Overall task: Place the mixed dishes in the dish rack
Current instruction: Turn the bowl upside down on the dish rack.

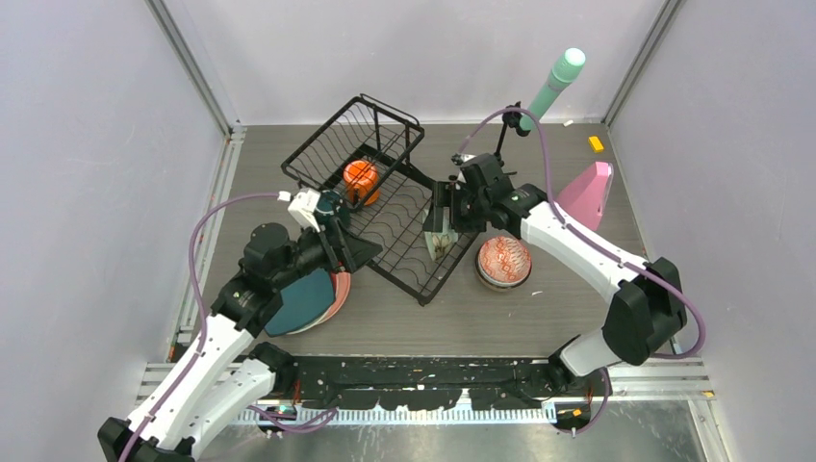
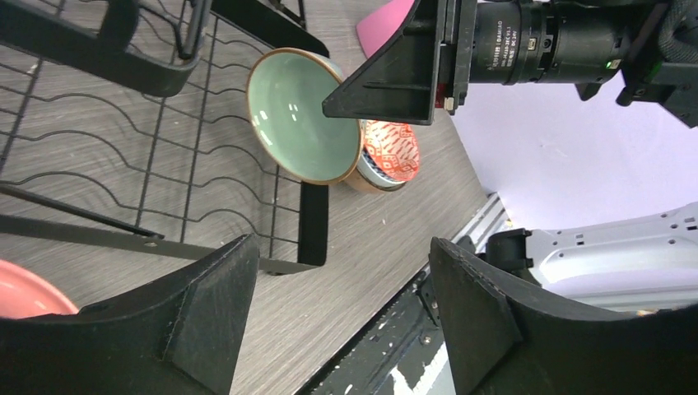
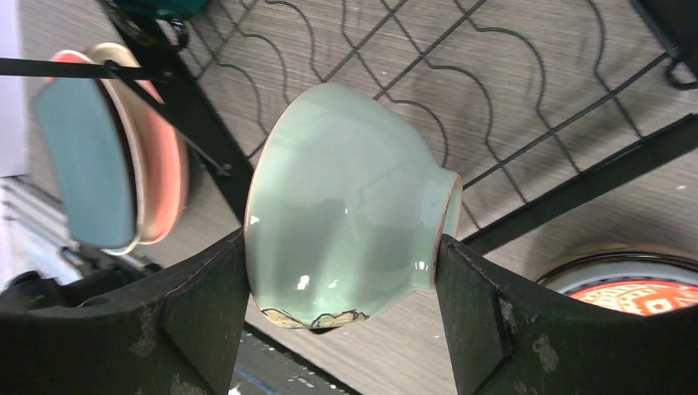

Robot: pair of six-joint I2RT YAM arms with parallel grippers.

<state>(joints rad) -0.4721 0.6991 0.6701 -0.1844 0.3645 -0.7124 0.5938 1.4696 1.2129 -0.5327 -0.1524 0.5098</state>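
Note:
The black wire dish rack [image 1: 390,207] lies at an angle in the middle of the table. An orange mug [image 1: 360,176] sits under its raised basket. My right gripper [image 1: 441,234] is shut on a mint bowl [image 3: 346,222], held on its side at the rack's near right edge; the bowl also shows in the left wrist view [image 2: 300,115]. My left gripper [image 2: 346,321] is open and empty, over the rack's near left edge. A dark teal plate [image 1: 301,300] lies on a pink plate [image 1: 339,289] under my left arm.
A blue-patterned bowl with a red inside [image 1: 504,260] stands right of the rack. A pink wedge [image 1: 589,192], a mint cylinder on a black tripod [image 1: 555,85] and a small yellow block [image 1: 597,143] are at the back right. Walls close in three sides.

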